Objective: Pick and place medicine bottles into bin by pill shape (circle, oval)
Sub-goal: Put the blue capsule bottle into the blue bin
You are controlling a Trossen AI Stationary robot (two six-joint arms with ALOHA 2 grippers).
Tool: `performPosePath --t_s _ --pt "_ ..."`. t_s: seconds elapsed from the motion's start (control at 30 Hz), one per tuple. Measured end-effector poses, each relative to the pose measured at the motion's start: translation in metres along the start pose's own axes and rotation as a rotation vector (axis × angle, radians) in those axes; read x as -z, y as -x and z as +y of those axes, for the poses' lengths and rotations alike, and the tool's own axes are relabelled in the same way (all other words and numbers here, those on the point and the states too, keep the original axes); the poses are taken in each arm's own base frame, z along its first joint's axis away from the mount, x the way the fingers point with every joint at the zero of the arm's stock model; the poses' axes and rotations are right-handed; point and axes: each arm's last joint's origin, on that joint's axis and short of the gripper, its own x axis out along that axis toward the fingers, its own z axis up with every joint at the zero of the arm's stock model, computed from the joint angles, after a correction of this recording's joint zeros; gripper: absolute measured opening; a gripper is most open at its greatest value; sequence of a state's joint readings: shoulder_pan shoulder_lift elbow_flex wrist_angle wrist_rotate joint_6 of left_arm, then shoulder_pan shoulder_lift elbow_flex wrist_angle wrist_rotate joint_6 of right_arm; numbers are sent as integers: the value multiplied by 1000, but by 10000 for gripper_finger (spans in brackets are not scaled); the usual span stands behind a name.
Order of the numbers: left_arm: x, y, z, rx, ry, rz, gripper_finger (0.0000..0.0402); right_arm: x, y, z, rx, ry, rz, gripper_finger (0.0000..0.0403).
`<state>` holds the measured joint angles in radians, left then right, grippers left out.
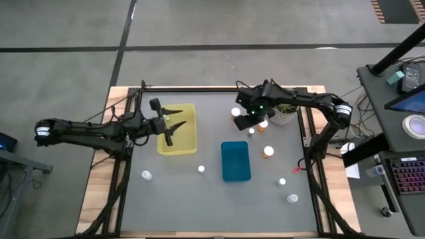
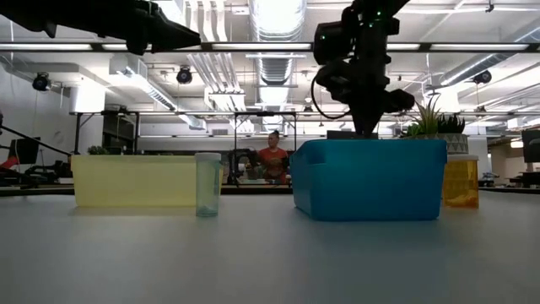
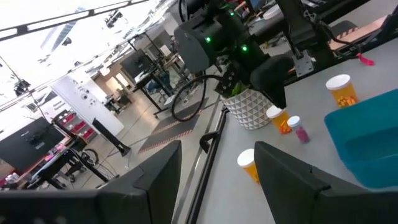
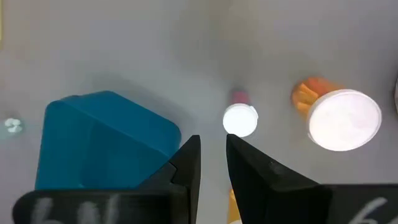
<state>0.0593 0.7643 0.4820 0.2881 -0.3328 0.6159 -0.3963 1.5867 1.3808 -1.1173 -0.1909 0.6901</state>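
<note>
Several small medicine bottles with white caps stand on the grey table. Three are clustered near the far edge: an orange one (image 1: 236,111), a small pink-filled one (image 1: 251,131) and another orange one (image 1: 263,123). My right gripper (image 1: 244,122) hangs slightly open above this cluster, pointing steeply down. In its wrist view its fingertips (image 4: 211,146) sit just short of the pink bottle's cap (image 4: 240,118), with an orange bottle (image 4: 342,118) beside it. My left gripper (image 1: 174,123) is held level and open above the yellow bin (image 1: 178,139), with nothing between its fingers (image 3: 217,171).
The blue bin (image 1: 236,161) sits mid-table, right of the yellow bin. A potted plant (image 1: 285,114) stands at the far right beside the cluster. Other bottles are scattered: an orange one (image 1: 268,151), and small ones (image 1: 200,169), (image 1: 146,174), (image 1: 282,181), (image 1: 292,198) toward the near edge.
</note>
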Motion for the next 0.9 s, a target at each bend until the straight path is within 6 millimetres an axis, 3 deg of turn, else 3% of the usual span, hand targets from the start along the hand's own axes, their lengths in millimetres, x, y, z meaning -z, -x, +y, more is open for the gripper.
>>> performPosePath --t_s 0.23,0.63,0.9 --pt "2 0 1 -41 -7 49 187 -2 -6 -1 24 -23 14 76" --pt "3 0 1 -45 -7 53 187 -2 -13 -5 85 -57 1 186" --pt "3 0 1 -45 -9 54 187 0 -30 -11 113 -76 31 216"
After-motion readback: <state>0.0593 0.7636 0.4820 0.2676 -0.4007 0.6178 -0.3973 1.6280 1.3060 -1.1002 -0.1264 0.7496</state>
